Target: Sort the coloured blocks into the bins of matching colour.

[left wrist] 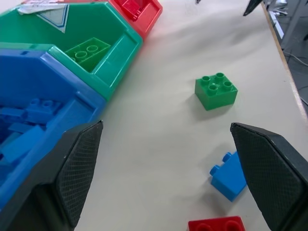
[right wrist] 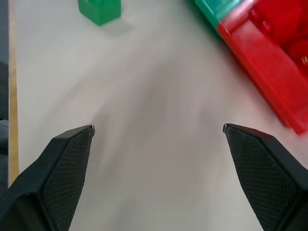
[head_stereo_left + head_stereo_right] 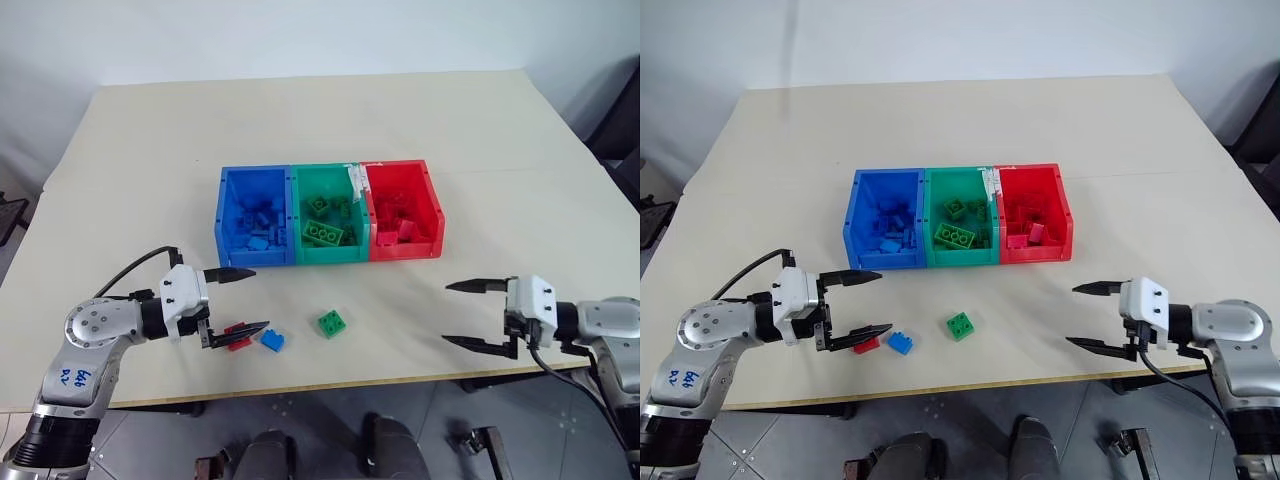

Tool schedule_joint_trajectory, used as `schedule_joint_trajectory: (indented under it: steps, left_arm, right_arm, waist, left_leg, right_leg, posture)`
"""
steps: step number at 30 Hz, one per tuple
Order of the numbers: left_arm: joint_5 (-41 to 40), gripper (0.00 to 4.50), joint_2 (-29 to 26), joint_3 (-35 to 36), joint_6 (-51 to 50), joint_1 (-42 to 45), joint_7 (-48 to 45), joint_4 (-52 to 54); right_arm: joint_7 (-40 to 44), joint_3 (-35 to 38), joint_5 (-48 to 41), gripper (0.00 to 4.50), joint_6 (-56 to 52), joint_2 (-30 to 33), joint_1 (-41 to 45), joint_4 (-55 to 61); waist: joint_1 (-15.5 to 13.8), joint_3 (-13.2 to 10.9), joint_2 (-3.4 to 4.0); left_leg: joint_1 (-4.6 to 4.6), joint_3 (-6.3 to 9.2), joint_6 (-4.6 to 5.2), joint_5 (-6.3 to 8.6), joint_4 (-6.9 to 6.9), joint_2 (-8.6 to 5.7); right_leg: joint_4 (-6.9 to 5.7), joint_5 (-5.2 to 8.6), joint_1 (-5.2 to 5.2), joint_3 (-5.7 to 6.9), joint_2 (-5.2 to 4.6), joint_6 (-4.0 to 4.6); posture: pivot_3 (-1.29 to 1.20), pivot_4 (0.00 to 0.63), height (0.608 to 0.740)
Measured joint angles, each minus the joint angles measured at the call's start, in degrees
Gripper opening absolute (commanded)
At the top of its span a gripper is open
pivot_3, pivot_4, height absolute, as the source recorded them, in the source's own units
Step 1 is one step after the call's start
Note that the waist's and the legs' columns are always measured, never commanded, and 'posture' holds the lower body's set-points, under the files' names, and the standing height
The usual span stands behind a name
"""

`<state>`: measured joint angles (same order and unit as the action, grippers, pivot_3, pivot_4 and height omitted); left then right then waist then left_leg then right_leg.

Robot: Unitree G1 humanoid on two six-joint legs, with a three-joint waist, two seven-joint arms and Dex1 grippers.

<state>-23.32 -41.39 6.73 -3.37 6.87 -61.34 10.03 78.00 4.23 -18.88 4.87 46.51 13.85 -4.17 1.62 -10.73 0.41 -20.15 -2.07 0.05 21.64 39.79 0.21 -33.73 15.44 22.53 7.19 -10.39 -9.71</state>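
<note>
Beside left claw (image 3: 240, 300) (open): red block (image 3: 238, 337)

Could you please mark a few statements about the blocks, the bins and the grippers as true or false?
1. Three blocks lie loose on the table in front of the bins. True: a red block, a blue block and a green block.
2. The green bin is empty. False: it holds green blocks.
3. The left gripper is open, near the red block. True.
4. The right gripper holds the green block. False: it is open and empty, well apart from that block.
5. The green bin stands at one end of the row. False: it is in the middle.
</note>
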Motion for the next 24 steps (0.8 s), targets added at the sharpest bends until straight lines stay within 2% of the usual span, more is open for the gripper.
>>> schedule_joint_trajectory:
  steps: [6,9,13,16,23,24]
  left_arm:
    - [-0.28,4.50,-2.64,1.47,1.61,-1.99,-4.67,-2.00]
    - [-0.39,4.50,-2.71,1.66,2.54,-4.32,-6.12,-1.72]
    - [-1.07,4.50,-2.67,2.53,2.77,-6.12,-6.04,-0.68]
    - [-1.10,4.50,-3.10,4.05,2.73,-9.53,-5.91,0.61]
    - [-1.57,4.50,-3.10,5.38,2.10,-10.26,-4.25,1.33]
    - [-1.69,4.50,-2.87,5.64,2.09,-10.24,-3.84,1.36]
  right_arm:
    - [1.26,-14.29,1.05,4.48,-11.70,-4.48,11.20,8.14]
    - [3.13,-22.72,4.63,4.48,-13.96,-9.13,17.56,6.49]
    - [3.36,-27.34,8.08,4.48,-12.97,-12.69,21.08,1.64]
    - [2.22,-29.52,12.39,3.85,-8.09,-15.43,22.88,-4.79]
    - [2.43,-29.28,12.06,1.48,-5.34,-16.03,20.79,-4.84]
    - [2.24,-28.69,11.84,1.48,-5.52,-15.98,20.57,-4.83]
  waist:
    - [-0.42,0.00,0.00]
    - [-0.50,0.00,0.00]
    - [-1.26,0.00,0.00]
    - [-1.13,0.00,0.00]
    - [-1.32,0.01,-0.01]
    - [-1.30,0.00,0.00]
  left_leg:
    - [-0.09,0.10,0.02,0.04,0.10,-0.01]
    - [-0.12,0.10,0.03,0.07,0.16,-0.01]
    - [-0.14,0.13,0.02,0.08,0.18,-0.01]
    - [-0.13,0.10,0.00,0.10,0.16,0.00]
    - [-0.11,0.11,0.00,0.10,0.21,0.02]
    - [-0.11,0.10,0.00,0.10,0.21,0.02]
  right_leg:
    - [-0.02,0.00,0.01,0.07,0.00,0.00]
    - [-0.03,0.00,0.02,0.10,0.00,-0.01]
    - [-0.04,0.00,0.02,0.13,-0.01,-0.01]
    - [-0.06,0.00,0.06,0.14,0.01,-0.01]
    - [-0.10,0.00,0.03,0.16,0.01,0.00]
    - [-0.10,0.00,0.03,0.15,0.01,0.00]
  posture:
    - [0.00,0.150,0.740]
    - [0.00,0.150,0.740]
    - [0.00,0.150,0.740]
    - [0.00,0.150,0.740]
    - [0.00,0.150,0.740]
    - [0.00,0.150,0.740]
